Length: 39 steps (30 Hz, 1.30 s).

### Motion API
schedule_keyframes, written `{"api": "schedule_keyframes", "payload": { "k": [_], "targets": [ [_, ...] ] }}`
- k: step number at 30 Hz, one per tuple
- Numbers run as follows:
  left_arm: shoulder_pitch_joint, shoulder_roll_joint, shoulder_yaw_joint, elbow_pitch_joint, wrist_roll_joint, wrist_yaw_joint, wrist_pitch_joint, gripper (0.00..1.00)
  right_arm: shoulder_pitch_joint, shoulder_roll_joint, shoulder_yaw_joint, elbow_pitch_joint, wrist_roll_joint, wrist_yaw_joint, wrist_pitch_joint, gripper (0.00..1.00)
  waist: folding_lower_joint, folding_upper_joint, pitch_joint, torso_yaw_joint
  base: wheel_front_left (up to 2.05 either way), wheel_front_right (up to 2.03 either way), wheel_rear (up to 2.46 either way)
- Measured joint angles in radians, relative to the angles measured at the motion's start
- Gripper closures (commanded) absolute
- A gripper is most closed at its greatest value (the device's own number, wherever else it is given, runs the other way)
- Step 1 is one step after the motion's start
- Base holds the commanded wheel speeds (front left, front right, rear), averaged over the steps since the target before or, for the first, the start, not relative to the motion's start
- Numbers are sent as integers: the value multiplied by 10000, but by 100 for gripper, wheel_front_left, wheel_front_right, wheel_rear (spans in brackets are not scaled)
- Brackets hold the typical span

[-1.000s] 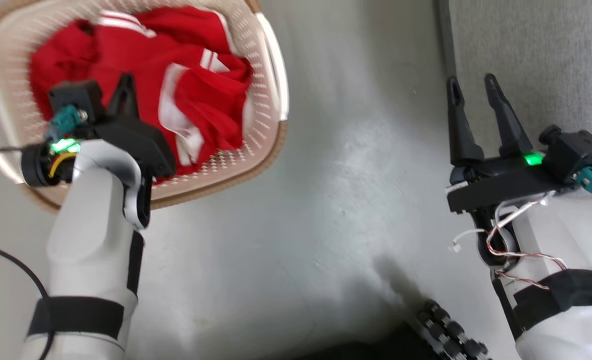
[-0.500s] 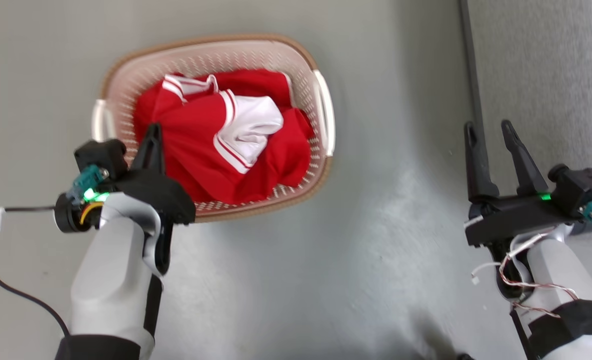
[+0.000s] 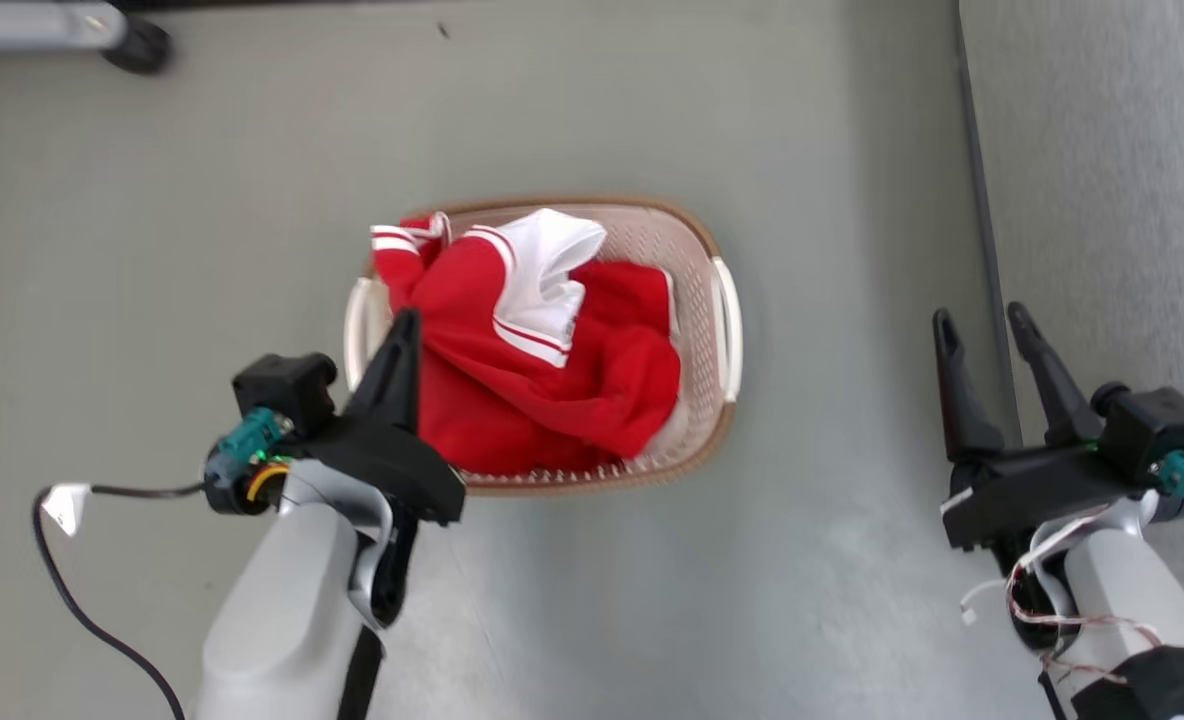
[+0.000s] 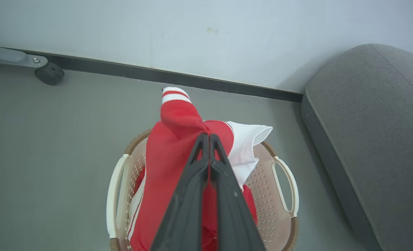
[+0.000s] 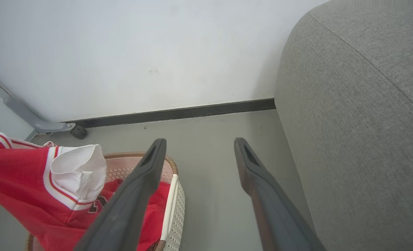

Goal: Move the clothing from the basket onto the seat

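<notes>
Seat (image 3: pixel 1102 200) of light-grey fabric is seen at the right. An oval cream perforated plastic basket (image 3: pixel 697 440) is set on the floor (image 3: pixel 202 150), holding red white-trimmed clothing (image 3: pixel 552 390); one piece is pinched above it by the left fingers (image 4: pixel 189 188). The right fingers (image 3: pixel 955 390) are spread, empty.

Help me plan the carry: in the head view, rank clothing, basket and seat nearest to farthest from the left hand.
1. The clothing, gripped in the shut left hand.
2. The basket, just under the clothing, to the hand's right.
3. The seat, at the far right edge.
</notes>
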Motion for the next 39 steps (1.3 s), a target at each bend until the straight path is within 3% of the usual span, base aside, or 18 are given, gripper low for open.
{"api": "schedule_keyframes", "payload": {
  "k": [12, 26, 39],
  "targets": [
    [1071, 19, -407, -1037, -652, 38, -50, 100, 959, 21, 40, 148, -12, 27, 0, 0, 0, 0, -1659, 624, 0, 0, 0],
    [2606, 50, 0, -1868, -650, 709, -54, 100, 2268, 165, 654, 240, 107, 27, 0, 0, 0, 0, -3754, 1186, 0, 0, 0],
    [3629, 196, 12, -3553, -560, 890, -54, 100, 2919, 224, 1352, -196, 151, 27, 2, 0, 0, -1, -4999, 1469, 0, 0, 0]
  ]
}}
